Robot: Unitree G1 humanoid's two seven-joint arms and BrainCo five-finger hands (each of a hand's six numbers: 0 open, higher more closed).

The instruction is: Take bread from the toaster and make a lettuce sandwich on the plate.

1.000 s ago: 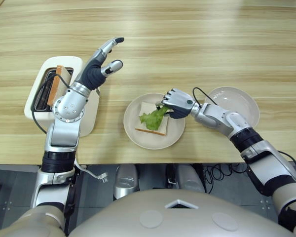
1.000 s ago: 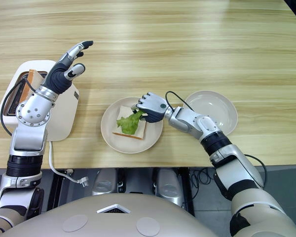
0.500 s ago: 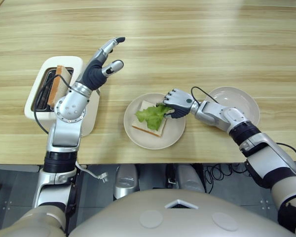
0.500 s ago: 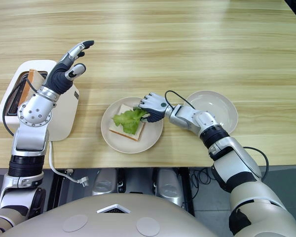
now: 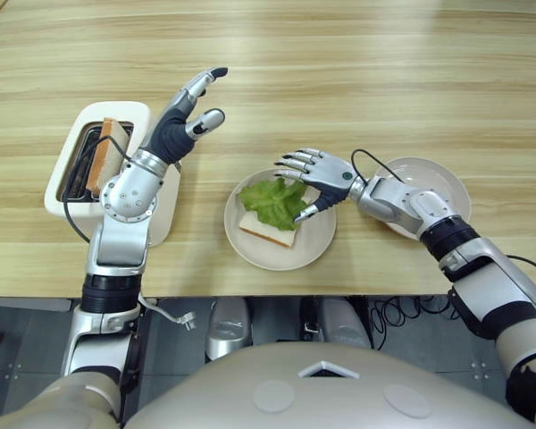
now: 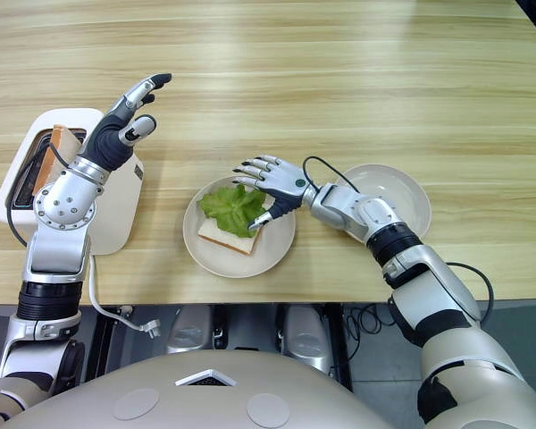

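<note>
The lettuce (image 5: 274,198) is lying flat on a bread slice (image 5: 268,231), which is resting on the plate (image 5: 320,248) near the middle of the table's (image 5: 357,71) front edge. The right hand (image 5: 320,172) is hovering over the plate's right side, fingers spread and holding nothing. A second slice (image 5: 107,150) is standing in the toaster (image 6: 116,207) toward the front left corner. The left hand (image 5: 183,116) is hanging above the toaster's right side, fingers extended and empty. A dish (image 5: 429,174) is sitting just right of the plate. Base and filling appear done; the top slice is not yet fetched.
</note>
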